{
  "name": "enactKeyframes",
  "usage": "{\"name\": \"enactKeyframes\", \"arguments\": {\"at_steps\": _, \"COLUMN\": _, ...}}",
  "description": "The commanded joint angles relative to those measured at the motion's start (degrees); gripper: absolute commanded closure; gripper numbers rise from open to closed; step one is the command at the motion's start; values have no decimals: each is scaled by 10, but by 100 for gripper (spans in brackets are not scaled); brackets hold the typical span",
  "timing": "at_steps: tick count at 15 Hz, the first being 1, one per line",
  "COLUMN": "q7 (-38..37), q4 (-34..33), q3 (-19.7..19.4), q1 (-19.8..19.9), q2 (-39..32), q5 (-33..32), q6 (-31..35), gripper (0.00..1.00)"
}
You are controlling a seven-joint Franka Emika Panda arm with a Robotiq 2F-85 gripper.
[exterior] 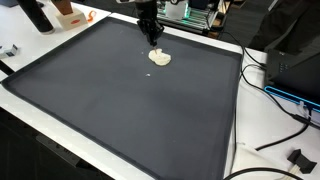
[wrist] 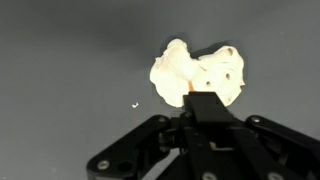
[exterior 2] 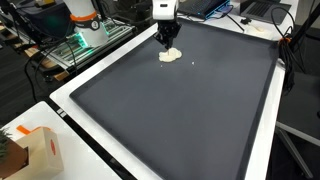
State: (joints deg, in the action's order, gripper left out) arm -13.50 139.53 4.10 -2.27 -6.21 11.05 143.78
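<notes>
Gripper [wrist: 203, 98] against cream lump [wrist: 183, 68] on black mat [exterior: 120, 112].

A dark grey mat [exterior: 130, 110] covers the white surface [exterior: 240, 100]. A tiny white speck [exterior: 150, 73] lies toward the mat's 12 o'clock. In an exterior view, black cables [exterior: 275, 105] trail at 3 o'clock. In an exterior view, a cardboard box [exterior 2: 35, 150] sits at 7 o'clock.

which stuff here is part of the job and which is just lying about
In hand: tool, right at the cream lump.
Lying about: dark mat underneath, white speck beside the lump, pale box off the mat.
</notes>
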Motion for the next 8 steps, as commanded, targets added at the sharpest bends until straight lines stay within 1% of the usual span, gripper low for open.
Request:
{"name": "enactKeyframes", "arguments": {"at_steps": 1, "q7": 17, "q4": -14, "q3": -4, "q1": 0, "q2": -21, "q5": 13, "q6": -6, "gripper": 97}}
{"name": "enactKeyframes", "arguments": {"at_steps": 8, "q7": 15, "q4": -32, "q3": -6, "q1": 2, "q2": -52, "q5": 10, "q6": -13, "gripper": 97}}
